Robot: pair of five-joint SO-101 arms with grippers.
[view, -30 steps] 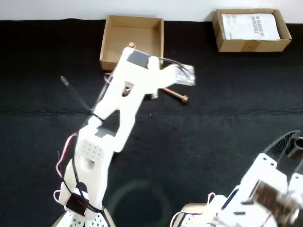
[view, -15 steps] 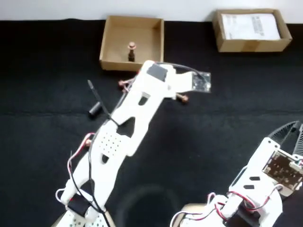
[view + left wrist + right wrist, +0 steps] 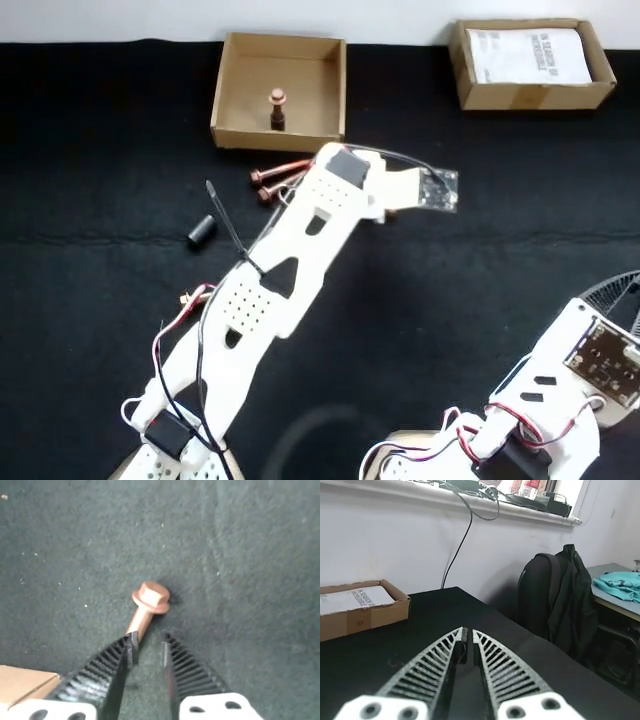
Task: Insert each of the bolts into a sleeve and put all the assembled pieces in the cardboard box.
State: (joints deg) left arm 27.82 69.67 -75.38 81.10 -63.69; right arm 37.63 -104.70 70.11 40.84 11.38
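Hovering over the table (image 3: 240,540), the left claw (image 3: 147,650) is open a little and grips nothing; the bolt (image 3: 150,600) lies at frame centre, its shaft running under one fingertip. For a good grasp, I think the claw should shift until the shaft sits between both fingers, then close on the shaft, not the head. The right claw (image 3: 465,637) is almost closed.
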